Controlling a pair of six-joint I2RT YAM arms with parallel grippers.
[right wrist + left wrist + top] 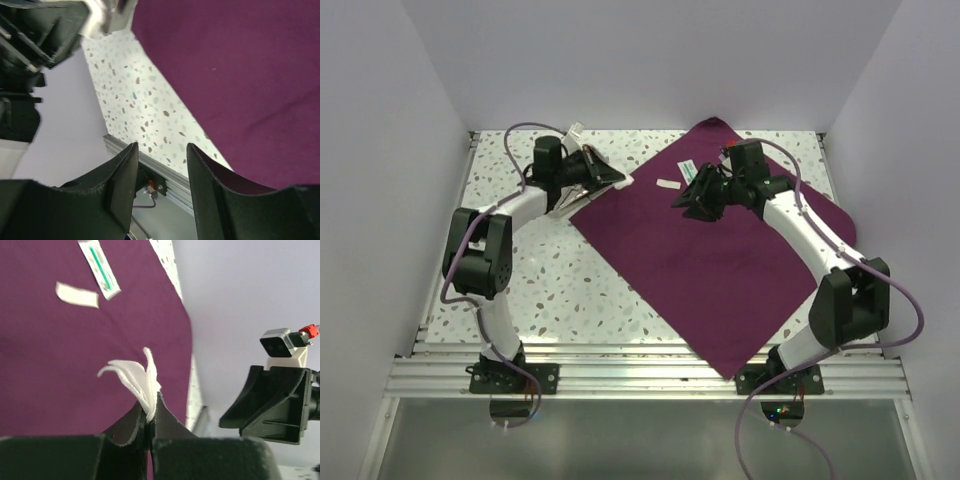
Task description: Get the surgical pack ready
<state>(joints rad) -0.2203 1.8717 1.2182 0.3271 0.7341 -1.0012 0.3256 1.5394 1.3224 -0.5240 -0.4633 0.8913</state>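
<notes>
The left gripper [149, 416] is pinched tight on a small stack of white gauze pads [141, 381], whose loose edges fan up and outward from between its black fingers [131, 426]. It hangs at the left corner of the plum-purple cloth [720, 260], with the pads held just over the cloth's edge. Farther in on the cloth, toward its far corner, a small white strip [76, 295] lies flat. Just beside the strip, nearer that far corner, is a packet with a green stripe [100, 269]. Both lie well apart from the gauze.

The right gripper [160, 170] has its jaws parted with nothing between them. Past its fingers the wrist view shows the cloth's left edge and the speckled table [135, 110] beyond it. From above, this gripper hangs over the far half of the cloth, close to the strip and the packet, its tips pointing toward the left gripper.

The cloth is spread as a diamond and lies mostly flat. One corner is near the far wall and the opposite corner reaches over the aluminium rail [620, 375] at the near edge, by the right arm's base. The right arm hides part of the cloth's right side, so I cannot tell how that corner lies
</notes>
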